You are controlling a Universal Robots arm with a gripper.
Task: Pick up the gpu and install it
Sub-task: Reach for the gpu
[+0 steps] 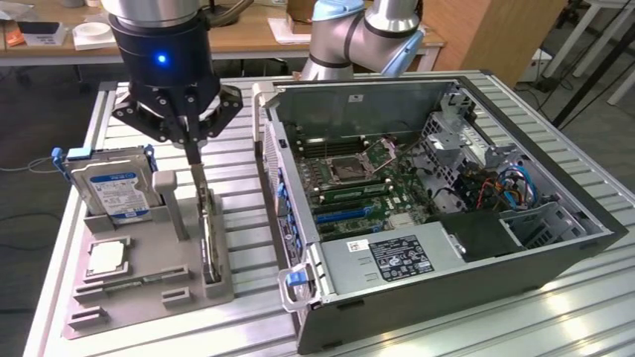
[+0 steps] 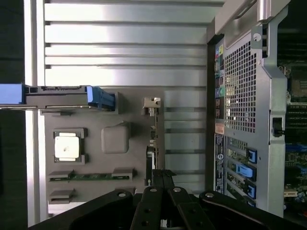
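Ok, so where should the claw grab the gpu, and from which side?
Probably the gpu is best gripped along its exposed top edge, pinching its two flat faces and coming straight down from above. It stands upright on its long edge in a slot of the grey holder, so its lower edge is buried and the upper edge is free.
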